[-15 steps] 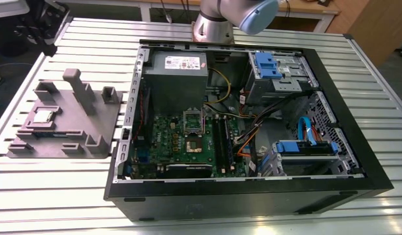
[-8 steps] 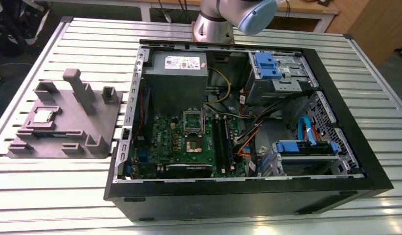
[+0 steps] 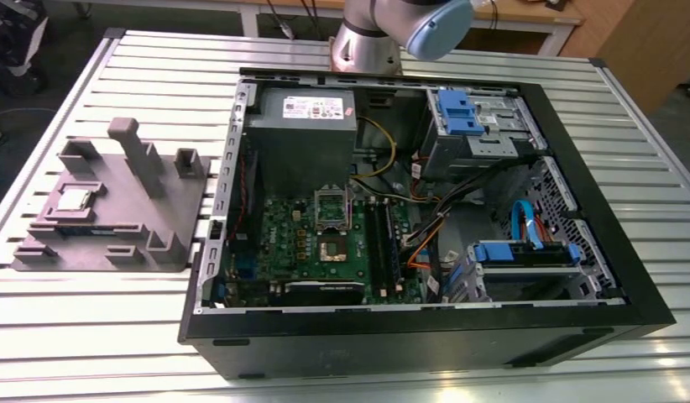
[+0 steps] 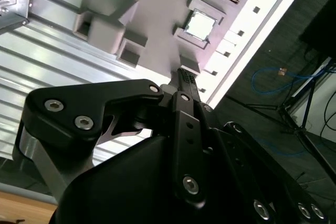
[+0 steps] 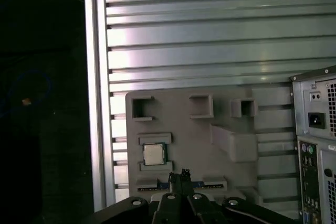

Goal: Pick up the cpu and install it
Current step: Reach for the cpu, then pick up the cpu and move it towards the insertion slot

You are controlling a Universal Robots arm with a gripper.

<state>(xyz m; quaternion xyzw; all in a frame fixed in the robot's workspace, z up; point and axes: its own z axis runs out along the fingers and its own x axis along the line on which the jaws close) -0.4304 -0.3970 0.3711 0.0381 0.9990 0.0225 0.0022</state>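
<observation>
**CPU not yet picked up: gripper above the holder, empty**

From my end, the task looks barely begun. The cpu [image 3: 74,200] lies flat in its recess on the grey holder block [image 3: 180,211], which rests on the slatted aluminium table [image 3: 99,336] beside the open computer case [image 3: 435,323], on the exterior view's left. In both wrist views the chip sits square in its pocket, shiny top up, with nothing touching it.

In the first wrist view the gripper [image 5: 178,176] hangs above the near edge of the holder block, close to the cpu but clearly apart from it. As far as I can judge, its fingers are drawn together, with nothing between them.

Inside the case, the motherboard's cpu socket [image 3: 331,246] looks bare, and the metal socket frame [image 3: 331,204] appears swung up out of the way, so the seat seems ready. By my reckoning, both the pickup and the installation are yet to be done.
</observation>
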